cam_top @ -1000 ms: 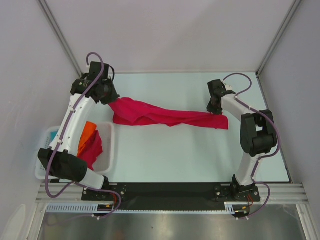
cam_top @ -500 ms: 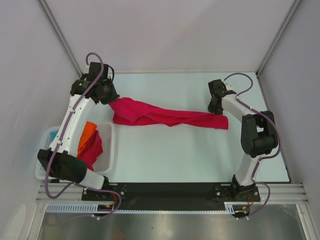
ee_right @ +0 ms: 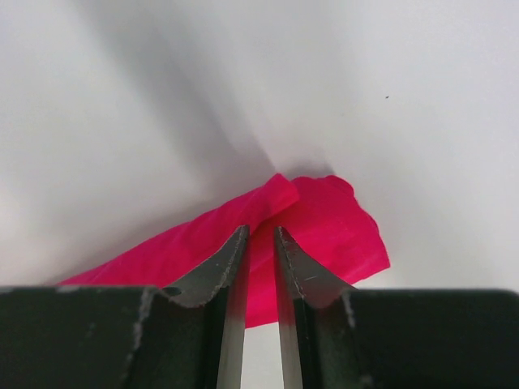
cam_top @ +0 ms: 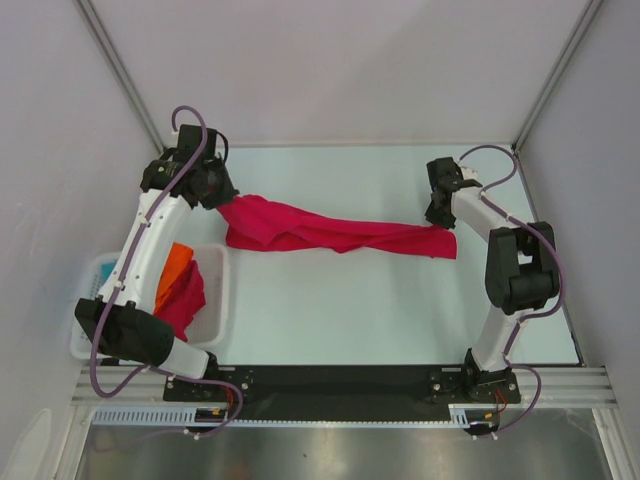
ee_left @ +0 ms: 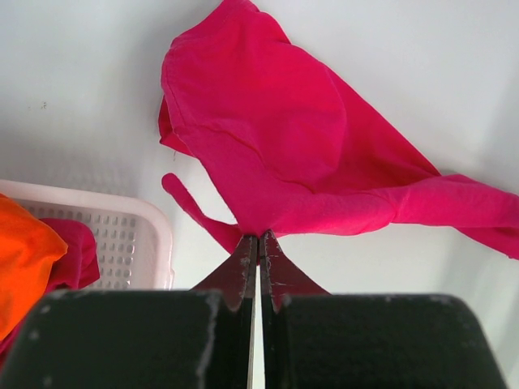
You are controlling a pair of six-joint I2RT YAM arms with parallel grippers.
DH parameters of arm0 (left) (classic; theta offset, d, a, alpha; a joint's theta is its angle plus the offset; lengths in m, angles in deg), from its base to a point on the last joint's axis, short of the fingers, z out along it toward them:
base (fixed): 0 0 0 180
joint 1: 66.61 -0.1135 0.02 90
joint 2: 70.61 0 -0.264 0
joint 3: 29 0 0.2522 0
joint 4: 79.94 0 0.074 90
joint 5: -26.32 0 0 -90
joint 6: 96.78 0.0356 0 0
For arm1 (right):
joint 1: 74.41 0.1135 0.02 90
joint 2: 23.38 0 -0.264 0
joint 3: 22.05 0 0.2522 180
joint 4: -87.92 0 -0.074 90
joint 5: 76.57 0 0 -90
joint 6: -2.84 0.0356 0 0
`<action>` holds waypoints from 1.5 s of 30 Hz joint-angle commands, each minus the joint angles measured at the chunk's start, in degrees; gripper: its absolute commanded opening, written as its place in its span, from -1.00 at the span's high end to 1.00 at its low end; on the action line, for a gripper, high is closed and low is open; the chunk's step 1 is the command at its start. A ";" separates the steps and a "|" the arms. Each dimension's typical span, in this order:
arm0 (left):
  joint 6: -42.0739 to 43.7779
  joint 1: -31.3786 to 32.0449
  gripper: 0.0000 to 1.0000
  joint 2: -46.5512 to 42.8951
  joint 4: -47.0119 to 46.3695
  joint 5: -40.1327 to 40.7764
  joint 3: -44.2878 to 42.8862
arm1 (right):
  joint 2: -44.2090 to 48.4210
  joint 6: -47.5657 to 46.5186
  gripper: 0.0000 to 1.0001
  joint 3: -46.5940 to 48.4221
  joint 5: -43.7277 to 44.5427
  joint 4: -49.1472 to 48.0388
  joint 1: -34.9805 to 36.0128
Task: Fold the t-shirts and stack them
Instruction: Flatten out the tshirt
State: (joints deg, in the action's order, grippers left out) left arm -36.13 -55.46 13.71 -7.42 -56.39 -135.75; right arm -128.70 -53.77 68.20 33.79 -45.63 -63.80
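Observation:
A crimson t-shirt (cam_top: 330, 232) lies as a long twisted band across the table. My left gripper (cam_top: 222, 200) is shut on its left end, the cloth pinched at the fingertips in the left wrist view (ee_left: 258, 237), where the shirt (ee_left: 276, 138) fans out ahead. My right gripper (cam_top: 437, 216) is over the shirt's right end; in the right wrist view (ee_right: 259, 231) its jaws stand slightly apart with the shirt (ee_right: 324, 227) lying on the table behind them. An orange t-shirt (cam_top: 175, 265) and a second crimson t-shirt (cam_top: 186, 300) sit in the basket. I do not see a teal shirt clearly.
The white slotted basket (cam_top: 218, 300) stands at the left front, partly under my left arm; it also shows in the left wrist view (ee_left: 154, 235). Enclosure walls and frame posts close in the back and sides.
My right gripper has shifted a little back and to the right at the shirt's right end. The left arm and the shirt have barely moved.

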 commanded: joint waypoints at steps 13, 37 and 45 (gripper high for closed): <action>1.31 -0.44 0.97 -2.22 -1.55 0.18 -0.35 | -1.38 -1.66 0.52 1.47 1.70 -1.40 -1.03; 1.48 -0.61 0.97 -0.90 -1.55 0.45 -0.96 | -4.89 -2.36 0.52 5.87 2.32 -1.22 -0.94; 1.74 -0.61 0.97 -0.82 -1.55 0.53 -1.14 | -5.69 -1.75 0.52 4.20 1.88 -2.10 -0.51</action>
State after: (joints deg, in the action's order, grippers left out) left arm -35.64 -55.54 13.71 -7.42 -56.37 -135.75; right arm -133.75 -55.50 72.36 34.82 -46.52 -64.52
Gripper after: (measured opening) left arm 0.018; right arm 0.239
